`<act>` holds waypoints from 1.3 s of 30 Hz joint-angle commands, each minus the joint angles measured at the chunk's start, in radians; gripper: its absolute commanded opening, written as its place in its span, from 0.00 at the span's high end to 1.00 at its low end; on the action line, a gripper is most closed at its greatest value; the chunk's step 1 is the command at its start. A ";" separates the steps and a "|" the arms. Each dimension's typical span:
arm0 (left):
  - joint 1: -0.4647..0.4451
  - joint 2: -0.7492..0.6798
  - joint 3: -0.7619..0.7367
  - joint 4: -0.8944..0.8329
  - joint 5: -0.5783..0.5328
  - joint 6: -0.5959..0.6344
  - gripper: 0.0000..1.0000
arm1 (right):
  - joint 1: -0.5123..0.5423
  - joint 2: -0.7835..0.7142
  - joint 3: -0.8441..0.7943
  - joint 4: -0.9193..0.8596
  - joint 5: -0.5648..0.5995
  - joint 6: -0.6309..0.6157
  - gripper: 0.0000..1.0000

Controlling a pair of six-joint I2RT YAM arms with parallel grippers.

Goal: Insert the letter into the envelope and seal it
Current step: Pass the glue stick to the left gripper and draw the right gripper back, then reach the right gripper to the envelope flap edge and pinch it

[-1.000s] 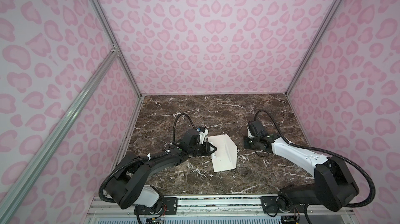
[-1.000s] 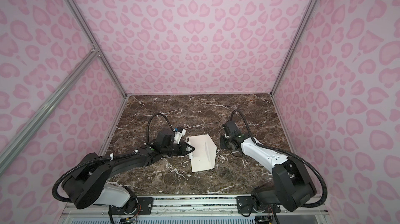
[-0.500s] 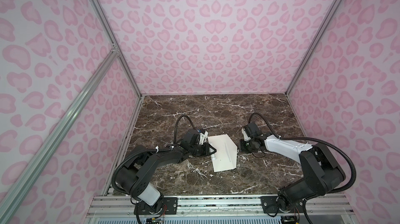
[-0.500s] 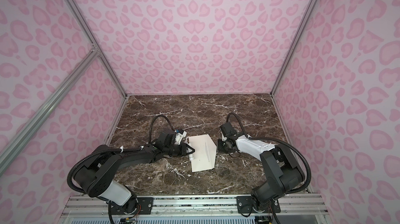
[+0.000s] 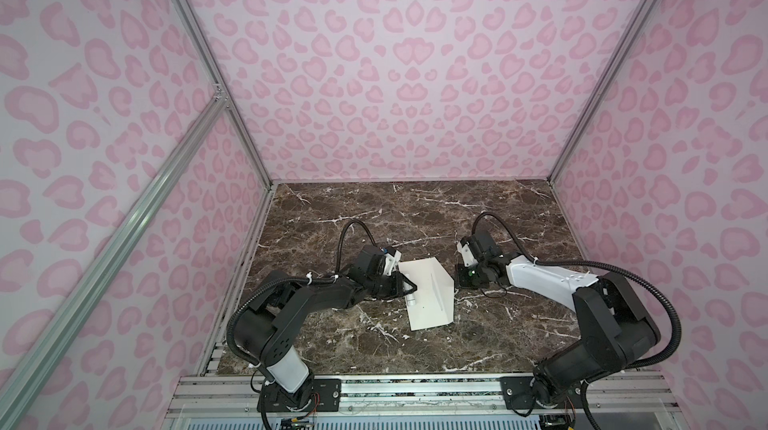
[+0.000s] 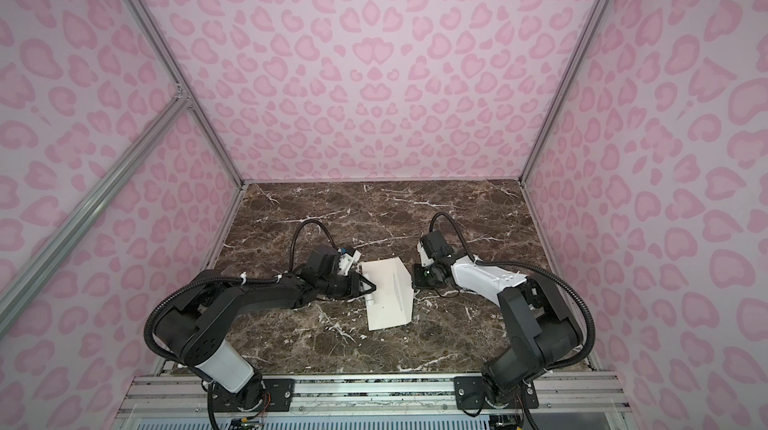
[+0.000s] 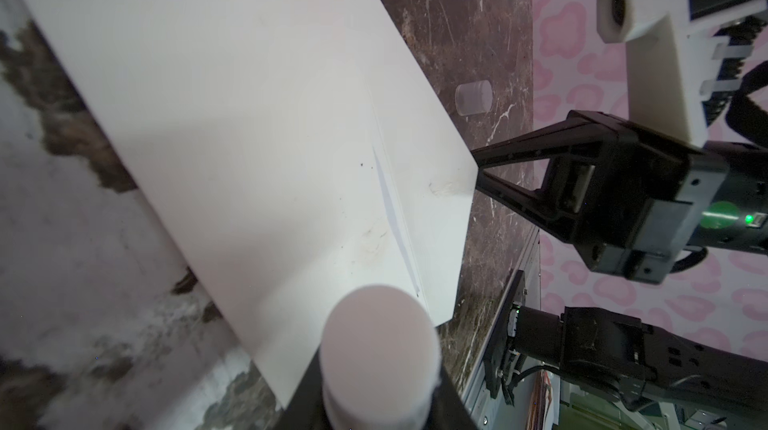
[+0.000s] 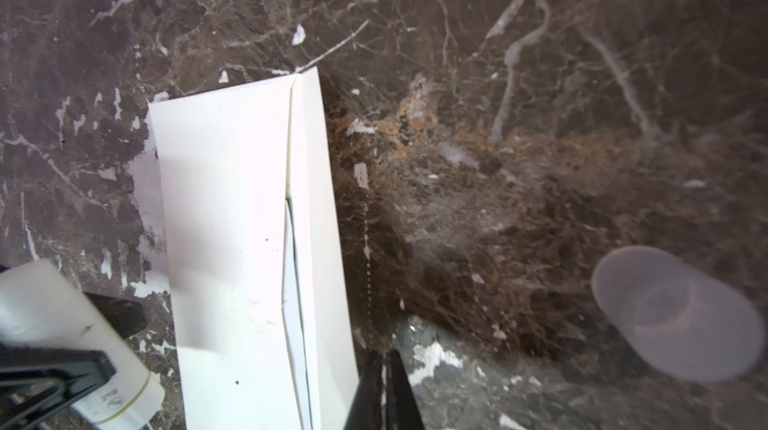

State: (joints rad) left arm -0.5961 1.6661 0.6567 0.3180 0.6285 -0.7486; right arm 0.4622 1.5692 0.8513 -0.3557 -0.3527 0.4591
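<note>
The cream envelope (image 5: 424,303) (image 6: 388,303) lies flat mid-table, its pointed flap (image 7: 428,158) open toward the right arm. Of the letter, only a thin green-edged sliver (image 8: 293,282) shows in the envelope's slit; the rest is inside. My left gripper (image 5: 413,289) (image 7: 378,401) is shut on a white cylindrical stick (image 7: 380,345) (image 8: 62,316), holding it over the envelope's left edge. My right gripper (image 5: 455,282) (image 7: 478,168) (image 8: 384,365) is shut at the flap's tip, with a thin pale line of paper between its jaws.
A translucent cap (image 8: 673,316) (image 7: 473,98) lies on the brown marble table (image 5: 415,216) just right of the envelope, near the right gripper. Pink patterned walls close in the left, back and right. An aluminium rail (image 5: 415,390) runs along the front edge.
The right gripper has moved left to the flap's tip and closed there. The left gripper, the stick and the envelope have stayed where they were.
</note>
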 commanded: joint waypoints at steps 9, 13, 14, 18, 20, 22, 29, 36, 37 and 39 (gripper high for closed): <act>0.007 0.059 0.012 0.065 0.040 0.003 0.96 | 0.099 0.027 0.084 -0.058 0.040 -0.033 0.92; 0.014 0.088 0.012 0.073 0.051 -0.003 0.96 | 0.121 0.044 0.106 -0.071 0.046 -0.032 0.92; 0.016 0.094 0.010 0.075 0.054 -0.004 0.96 | 0.127 0.049 0.110 -0.073 0.046 -0.030 0.92; 0.025 0.123 0.005 0.089 0.068 -0.021 0.96 | 0.144 0.065 0.131 -0.078 0.049 -0.027 0.91; 0.030 0.133 0.003 0.092 0.072 -0.025 0.96 | 0.151 0.071 0.133 -0.075 0.046 -0.022 0.91; 0.032 0.136 -0.002 0.102 0.078 -0.029 0.96 | 0.157 0.076 0.140 -0.076 0.043 -0.021 0.91; 0.036 0.136 -0.006 0.104 0.084 -0.026 0.96 | 0.191 0.105 0.167 -0.071 0.022 -0.011 0.91; 0.039 0.135 -0.009 0.114 0.091 -0.028 0.96 | 0.229 0.157 0.211 -0.086 0.017 0.004 0.91; 0.039 0.133 -0.009 0.114 0.092 -0.029 0.96 | 0.234 0.166 0.217 -0.089 0.019 0.008 0.91; 0.039 0.130 -0.010 0.116 0.094 -0.031 0.96 | 0.243 0.186 0.228 -0.097 0.017 0.013 0.91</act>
State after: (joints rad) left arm -0.5579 1.7977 0.6502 0.4286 0.7300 -0.7780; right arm 0.6964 1.7332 1.0687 -0.4248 -0.3347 0.4580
